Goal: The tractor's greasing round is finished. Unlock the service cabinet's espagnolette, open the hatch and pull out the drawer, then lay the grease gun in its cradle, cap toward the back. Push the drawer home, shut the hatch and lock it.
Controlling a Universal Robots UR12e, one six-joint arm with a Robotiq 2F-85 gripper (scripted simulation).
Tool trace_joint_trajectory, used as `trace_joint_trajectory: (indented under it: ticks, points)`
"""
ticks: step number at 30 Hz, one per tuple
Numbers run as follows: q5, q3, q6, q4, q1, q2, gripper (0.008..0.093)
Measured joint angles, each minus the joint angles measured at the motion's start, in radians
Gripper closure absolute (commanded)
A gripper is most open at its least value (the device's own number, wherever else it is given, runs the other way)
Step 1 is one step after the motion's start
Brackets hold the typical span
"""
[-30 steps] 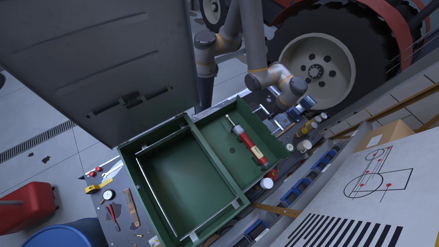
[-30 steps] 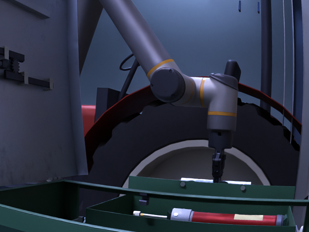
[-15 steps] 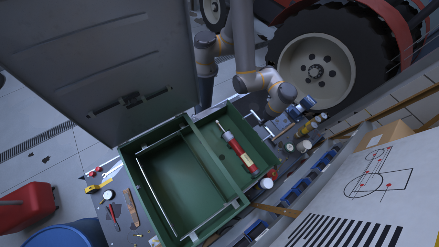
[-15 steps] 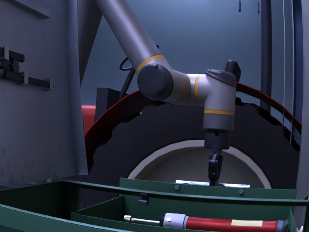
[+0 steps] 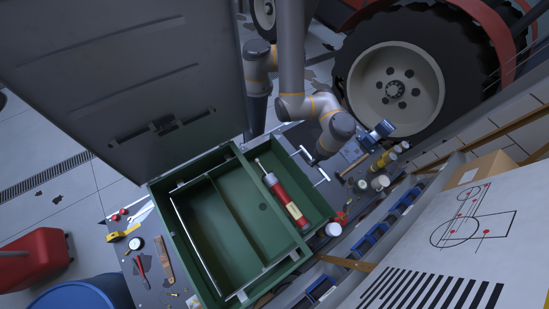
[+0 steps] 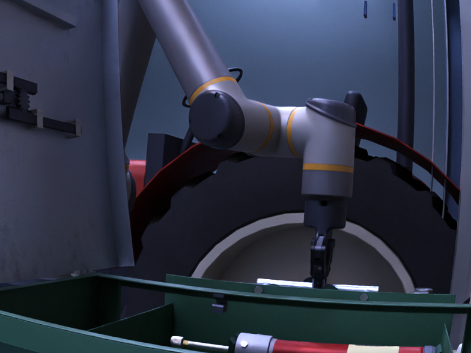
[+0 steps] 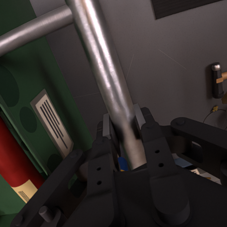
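Note:
The drawer's steel bar handle (image 7: 108, 69) (image 5: 315, 163) (image 6: 314, 283) is clamped in my closed gripper (image 7: 121, 124) (image 6: 320, 278), which comes down on it from above. The green drawer (image 5: 286, 180) stands partly out of the green cabinet (image 5: 215, 226). The red grease gun (image 5: 284, 196) (image 6: 314, 345) lies lengthwise in the drawer, its thin rod end toward the arm's base. The grey hatch (image 5: 119, 77) stands raised above the cabinet, its espagnolette bar (image 5: 161, 127) across its inner face.
A hammer (image 5: 351, 168) (image 7: 217, 80), a mug (image 5: 380, 181) and cartridges (image 5: 386, 157) lie on the bench just beyond the handle. The tractor wheel (image 5: 399, 88) stands behind. Hand tools (image 5: 146, 250) lie on the bench left of the cabinet.

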Motion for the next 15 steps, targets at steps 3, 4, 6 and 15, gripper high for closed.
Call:
trace_joint_trajectory:
  ticks: [3,4,6,15]
  points:
    - [0.0,-0.004,-0.027,0.001,-0.027,0.003,0.0934]
    - [0.0,-0.006,-0.035,0.002,-0.035,0.004,0.0934]
    - [0.0,-0.01,-0.053,0.003,-0.053,0.007,0.0934]
    - [0.0,-0.031,-0.128,0.01,-0.128,0.022,0.0934]
